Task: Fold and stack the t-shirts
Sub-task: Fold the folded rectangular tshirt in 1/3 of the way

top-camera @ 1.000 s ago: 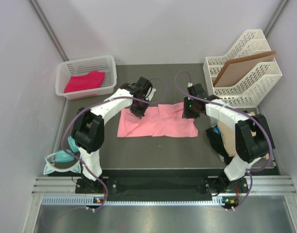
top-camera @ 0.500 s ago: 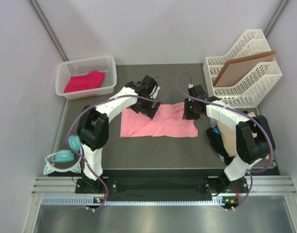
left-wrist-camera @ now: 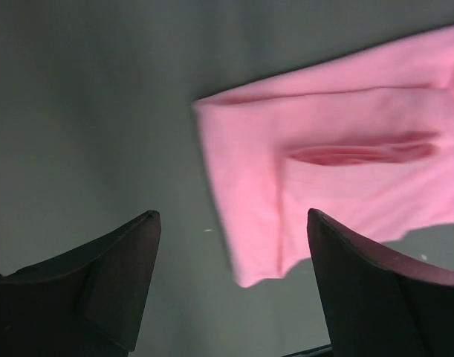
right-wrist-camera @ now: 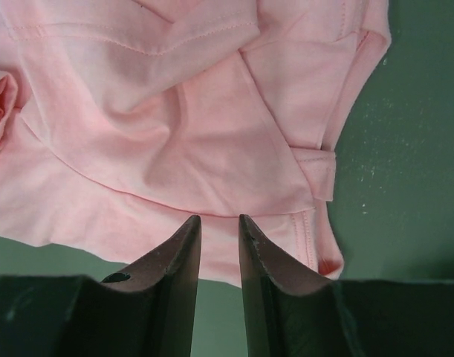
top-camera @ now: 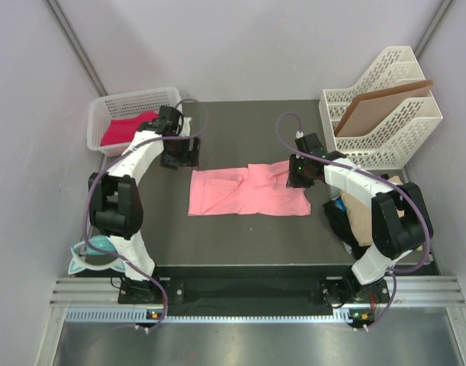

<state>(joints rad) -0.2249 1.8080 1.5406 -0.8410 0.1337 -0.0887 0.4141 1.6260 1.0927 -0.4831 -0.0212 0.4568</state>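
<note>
Letting go is the change: the left gripper (top-camera: 181,155), a second ago closed down on the salmon-pink cloth t-shirt (top-camera: 244,194), now stands with fingers wide apart and empty. It has pulled back beside the white plastic mesh basket (top-camera: 133,99), clear of the cloth. One fold looks laid, and a fresh grasp seems due.

The shirt lies flat mid-table, a rumpled oblong with its long axis running left to right; the collar end is not discernible. The right gripper (top-camera: 297,171) sits at its right end, fingers nearly together; whether they pinch cloth I cannot tell.

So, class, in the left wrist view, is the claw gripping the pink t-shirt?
No, the left claw is wide open, clear of the pink t-shirt.
</note>
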